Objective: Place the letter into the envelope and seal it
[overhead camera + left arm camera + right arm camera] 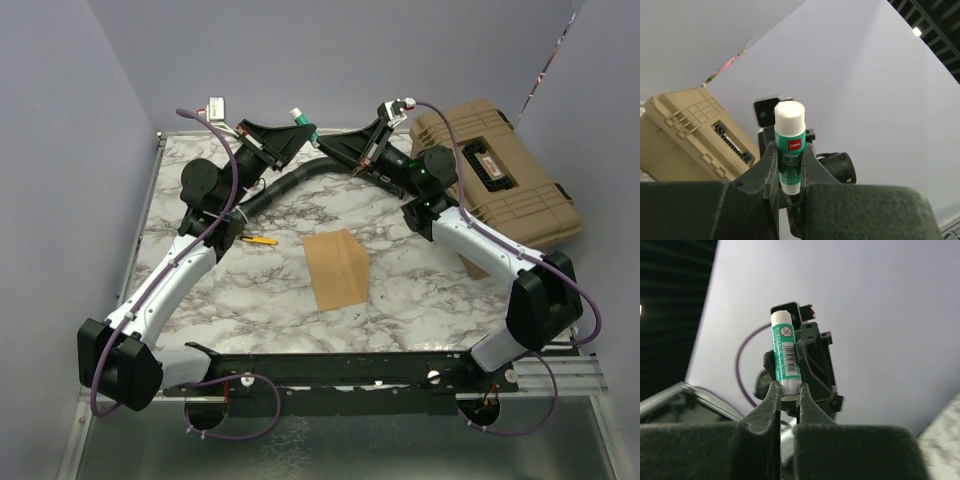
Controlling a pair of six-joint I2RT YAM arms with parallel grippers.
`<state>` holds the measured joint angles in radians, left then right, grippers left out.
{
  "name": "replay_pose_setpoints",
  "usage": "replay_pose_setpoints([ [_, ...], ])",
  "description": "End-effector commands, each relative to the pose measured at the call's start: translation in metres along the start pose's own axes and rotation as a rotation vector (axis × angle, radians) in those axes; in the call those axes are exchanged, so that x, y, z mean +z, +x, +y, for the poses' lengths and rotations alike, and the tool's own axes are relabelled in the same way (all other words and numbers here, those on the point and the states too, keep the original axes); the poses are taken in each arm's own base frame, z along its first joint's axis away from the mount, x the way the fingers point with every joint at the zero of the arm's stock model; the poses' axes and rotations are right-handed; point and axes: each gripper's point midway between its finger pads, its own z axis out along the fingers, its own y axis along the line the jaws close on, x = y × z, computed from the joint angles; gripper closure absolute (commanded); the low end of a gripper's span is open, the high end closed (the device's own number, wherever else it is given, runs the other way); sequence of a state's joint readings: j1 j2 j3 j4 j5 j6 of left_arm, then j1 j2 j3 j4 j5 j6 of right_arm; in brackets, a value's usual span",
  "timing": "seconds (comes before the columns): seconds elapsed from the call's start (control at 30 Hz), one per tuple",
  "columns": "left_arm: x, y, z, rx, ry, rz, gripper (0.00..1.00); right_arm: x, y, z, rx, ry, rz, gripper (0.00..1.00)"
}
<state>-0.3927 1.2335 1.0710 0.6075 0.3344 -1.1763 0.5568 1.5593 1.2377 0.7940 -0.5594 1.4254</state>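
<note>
The kraft-brown envelope (330, 272) lies flat at the middle of the marble table, its flap (356, 262) folded up along the right side. The letter does not show as a separate sheet. Both arms are raised at the back of the table. My left gripper (288, 135) (790, 157) is shut on the middle of a green-and-white glue stick (300, 120) (789, 130) (785, 352), which stands white end up. My right gripper (325, 150) (788, 387) has its fingertips closed on the stick's lower end.
A tan hard case (495, 180) (685, 135) sits at the back right, under the right arm. A small yellow object (258, 240) lies left of the envelope. Purple-grey walls close in the left, the back and the right.
</note>
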Motion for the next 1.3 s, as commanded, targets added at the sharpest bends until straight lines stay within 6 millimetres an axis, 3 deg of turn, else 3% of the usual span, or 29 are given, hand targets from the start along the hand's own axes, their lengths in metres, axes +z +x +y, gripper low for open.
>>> replay_pose_setpoints([
  [0.0, 0.0, -0.026, -0.032, 0.132, 0.085, -0.103, 1.0, -0.007, -0.027, 0.053, 0.391, -0.218, -0.154, 0.99],
  [0.1, -0.005, -0.027, -0.034, 0.147, 0.102, -0.124, 1.0, -0.01, -0.032, 0.063, 0.509, -0.283, -0.213, 0.99],
  [0.17, -0.008, -0.028, -0.03, 0.142, 0.089, -0.141, 1.0, -0.006, -0.032, 0.068, 0.485, -0.298, -0.206, 0.99],
  [0.2, -0.008, -0.03, -0.029, 0.136, 0.085, -0.149, 1.0, -0.004, -0.03, 0.067, 0.445, -0.284, -0.195, 0.93],
  [0.23, -0.007, -0.03, -0.029, 0.133, 0.083, -0.15, 1.0, -0.001, -0.025, 0.06, 0.39, -0.242, -0.186, 0.79],
  [0.27, -0.007, -0.03, -0.028, 0.127, 0.077, -0.149, 1.0, 0.0, -0.02, 0.056, 0.305, -0.208, -0.175, 0.58],
  [0.3, -0.006, -0.031, -0.027, 0.123, 0.069, -0.149, 1.0, 0.002, -0.014, 0.051, 0.216, -0.167, -0.156, 0.46],
  [0.4, -0.005, -0.033, -0.019, 0.094, 0.03, -0.168, 1.0, 0.006, 0.005, 0.043, -0.132, -0.038, -0.053, 0.32],
  [0.5, -0.002, -0.032, -0.015, 0.073, 0.018, -0.16, 1.0, 0.006, 0.009, 0.036, -0.417, 0.082, -0.025, 0.29],
  [0.67, -0.001, -0.027, -0.006, 0.039, -0.009, -0.14, 1.0, 0.0, -0.005, 0.016, -0.929, 0.206, 0.033, 0.29],
  [0.83, 0.001, -0.024, -0.001, 0.034, -0.027, -0.125, 1.0, -0.004, -0.014, 0.008, -1.328, 0.225, 0.083, 0.34],
  [1.1, 0.001, -0.02, 0.006, 0.021, -0.038, -0.109, 1.0, 0.007, -0.015, -0.001, -1.519, 0.234, 0.118, 0.32],
  [1.27, 0.001, -0.018, 0.006, 0.017, -0.039, -0.103, 1.0, 0.023, -0.016, -0.006, -1.54, 0.248, 0.082, 0.38],
])
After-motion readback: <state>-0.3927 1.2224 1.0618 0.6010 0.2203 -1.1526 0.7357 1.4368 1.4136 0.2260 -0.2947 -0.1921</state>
